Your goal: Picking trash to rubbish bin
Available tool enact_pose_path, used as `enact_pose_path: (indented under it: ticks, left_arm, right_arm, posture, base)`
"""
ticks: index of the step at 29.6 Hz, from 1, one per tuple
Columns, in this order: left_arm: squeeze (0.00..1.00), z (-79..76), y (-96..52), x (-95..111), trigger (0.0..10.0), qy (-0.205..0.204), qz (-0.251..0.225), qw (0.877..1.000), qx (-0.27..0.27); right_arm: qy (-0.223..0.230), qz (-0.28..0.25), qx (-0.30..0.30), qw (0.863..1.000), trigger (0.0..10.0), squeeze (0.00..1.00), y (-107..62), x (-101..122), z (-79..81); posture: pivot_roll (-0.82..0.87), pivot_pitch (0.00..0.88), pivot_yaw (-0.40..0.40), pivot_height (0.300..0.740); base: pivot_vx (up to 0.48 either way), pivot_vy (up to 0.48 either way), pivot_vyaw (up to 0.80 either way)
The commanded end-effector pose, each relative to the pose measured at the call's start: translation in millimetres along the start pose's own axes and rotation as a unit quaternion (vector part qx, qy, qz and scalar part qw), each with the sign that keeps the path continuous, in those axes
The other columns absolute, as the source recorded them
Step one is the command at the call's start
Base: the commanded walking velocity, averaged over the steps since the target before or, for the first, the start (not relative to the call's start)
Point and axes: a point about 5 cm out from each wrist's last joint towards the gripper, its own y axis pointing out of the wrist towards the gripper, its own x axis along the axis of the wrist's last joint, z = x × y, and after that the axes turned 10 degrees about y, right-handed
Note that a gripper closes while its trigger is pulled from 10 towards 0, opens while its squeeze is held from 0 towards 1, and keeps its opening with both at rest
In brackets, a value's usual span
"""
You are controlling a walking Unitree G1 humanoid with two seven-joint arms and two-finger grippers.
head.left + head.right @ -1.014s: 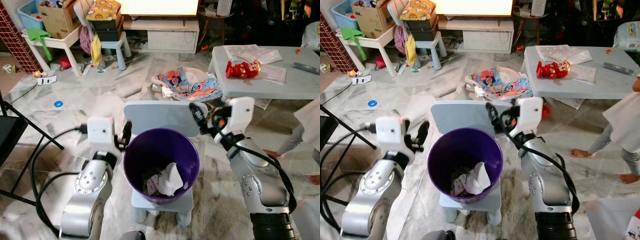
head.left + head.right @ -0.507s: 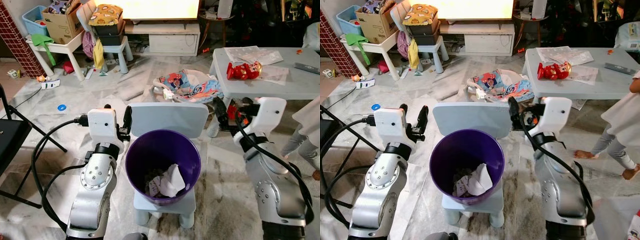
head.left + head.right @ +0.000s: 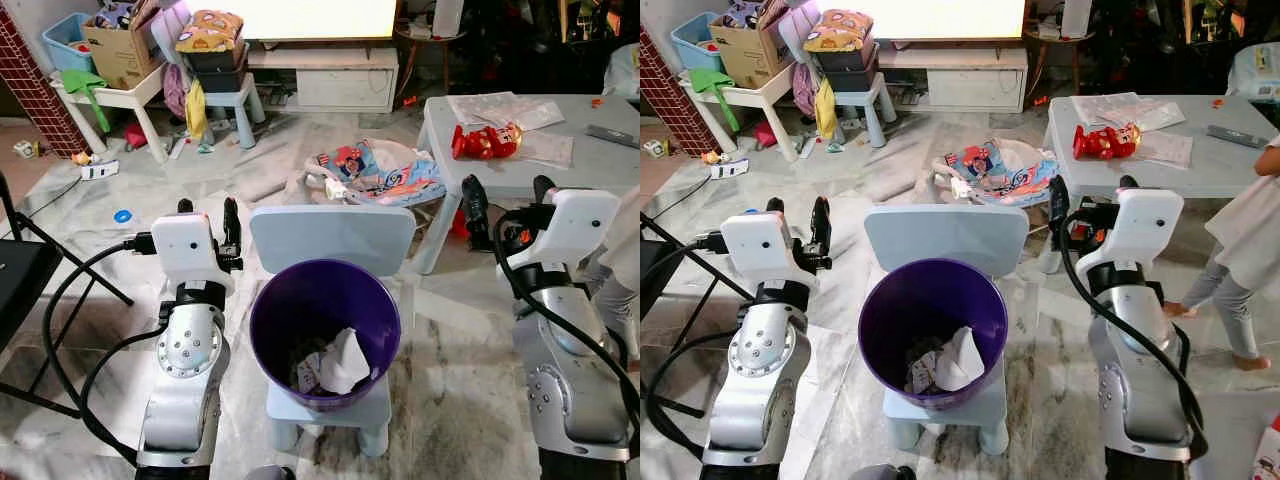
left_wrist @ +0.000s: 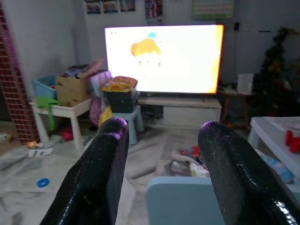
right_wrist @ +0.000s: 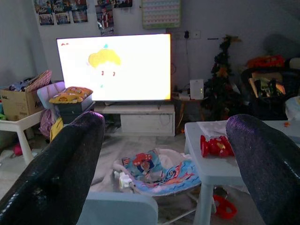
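A purple rubbish bin (image 3: 310,295) stands on the seat of a small light-blue chair (image 3: 335,235) right before me. Crumpled white paper trash (image 3: 342,360) lies at its bottom. My left gripper (image 3: 207,215) is raised to the left of the chair back, open and holding nothing; the left wrist view looks between its fingers (image 4: 101,173) toward a lit television (image 4: 161,58). My right gripper (image 3: 507,195) is raised to the right of the chair, clear of the bin, also open and holding nothing, as its wide-set fingers (image 5: 61,173) show.
A low grey table (image 3: 560,175) with a red toy (image 3: 487,140) and papers stands at the right. A person (image 3: 1252,235) is beside it at the right edge. A colourful baby bouncer (image 3: 380,172) lies behind the chair. A black frame (image 3: 30,280) and cables sit left.
Both arms have swung outward from the bin: the right gripper left the chair back and went right, the left gripper went left. The person at the right has stayed in about the same place.
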Motion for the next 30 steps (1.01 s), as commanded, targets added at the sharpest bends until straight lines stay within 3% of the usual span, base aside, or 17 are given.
enact_pose_path:
  ticks: [1, 20, 30]
  left_arm:
    - [0.0, -1.3, -0.2, -2.6, 10.0, -0.001, 0.008, 1.0, -0.009]
    - [0.0, -5.3, -1.6, -6.3, 10.0, -0.005, 0.024, 1.0, -0.018]
    - [0.0, -4.5, 0.1, -6.7, 10.0, -0.008, 0.027, 0.999, -0.016]
  right_arm:
    - [-0.003, -0.002, 0.004, 1.0, 10.0, 0.0, -1.1, 0.2, 0.3]
    - [0.009, 0.021, 0.014, 1.0, 10.0, 0.0, -4.7, -5.1, 1.5]
    - [0.011, 0.023, 0.017, 1.0, 10.0, 0.0, -2.4, -5.3, 1.9]
  posture:
    - [0.06, 0.092, 0.016, 0.74]
    - [0.05, 0.098, 0.009, 0.74]
    - [0.05, 0.094, 0.006, 0.74]
  base:
    - [0.0, 0.0, 0.0]
    - [0.0, 0.0, 0.0]
    - [-0.281, 0.0, 0.0]
